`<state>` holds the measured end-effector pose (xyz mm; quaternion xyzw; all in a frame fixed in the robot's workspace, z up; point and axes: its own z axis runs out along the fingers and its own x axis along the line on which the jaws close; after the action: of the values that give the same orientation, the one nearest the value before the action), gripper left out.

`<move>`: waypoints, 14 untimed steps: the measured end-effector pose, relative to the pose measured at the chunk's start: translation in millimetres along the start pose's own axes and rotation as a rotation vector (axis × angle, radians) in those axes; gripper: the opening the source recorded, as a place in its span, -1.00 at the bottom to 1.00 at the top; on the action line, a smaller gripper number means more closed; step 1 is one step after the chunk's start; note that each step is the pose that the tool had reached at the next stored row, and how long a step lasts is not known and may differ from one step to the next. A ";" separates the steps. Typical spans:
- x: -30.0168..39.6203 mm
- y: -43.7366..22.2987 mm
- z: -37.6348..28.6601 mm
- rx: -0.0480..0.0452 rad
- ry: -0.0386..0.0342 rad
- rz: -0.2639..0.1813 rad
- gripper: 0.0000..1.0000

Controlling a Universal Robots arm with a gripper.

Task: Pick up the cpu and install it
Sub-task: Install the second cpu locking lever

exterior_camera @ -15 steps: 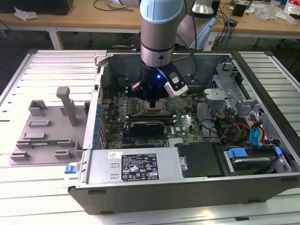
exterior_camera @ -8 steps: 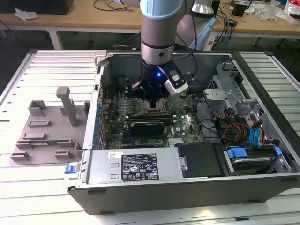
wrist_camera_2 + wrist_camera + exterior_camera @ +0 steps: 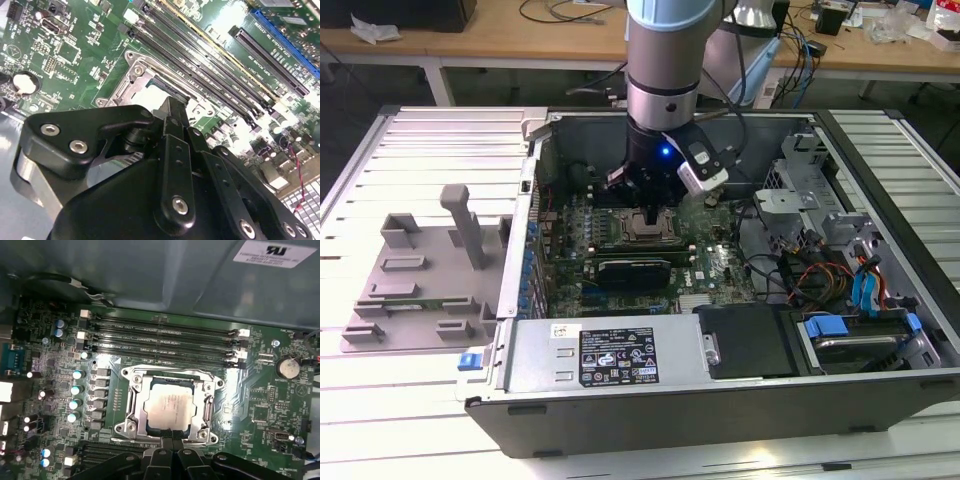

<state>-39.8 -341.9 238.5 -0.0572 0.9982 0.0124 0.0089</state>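
CPU, the small flat square chip with a pale silvery metal top [image 3: 169,407], lies flat inside the dark rectangular metal socket frame [image 3: 134,405] on the green motherboard [image 3: 260,405], which sits in the open grey computer case [image 3: 650,375]. The chip seems to be already seated in the socket, with the frame around all four sides. The black gripper [image 3: 171,441] hangs directly over the chip's edge that is turned toward this camera; in the first wrist view its tips reach the frame there. The chip is square, so no long axis is to be chosen.

The jaws are pressed together, but I cannot tell if they touch the chip.

In the first wrist view the whole chip top is visible. In the second wrist view the gripper's body [image 3: 170,165] covers most of the socket and little of the pale top shows. In the exterior view the case stands on the white slatted desk [image 3: 410,410], and the grey plastic fixture with an upright post [image 3: 430,270] stands right beside the case, toward the exterior view's left edge of the desk.
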 end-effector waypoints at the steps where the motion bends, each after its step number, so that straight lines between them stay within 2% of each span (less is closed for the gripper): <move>1: -0.1 0.1 -1.6 0.0000 -0.0001 0.000 -0.79; 2: -0.2 0.3 -4.2 0.0000 0.0000 0.000 -0.79; 5: -0.7 1.3 -20.3 0.0000 0.0000 0.000 -0.79; 14: -1.1 4.8 -23.6 0.0000 -0.0001 0.000 -0.79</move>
<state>-39.6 -337.6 262.2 -0.0572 0.9982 0.0124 0.0090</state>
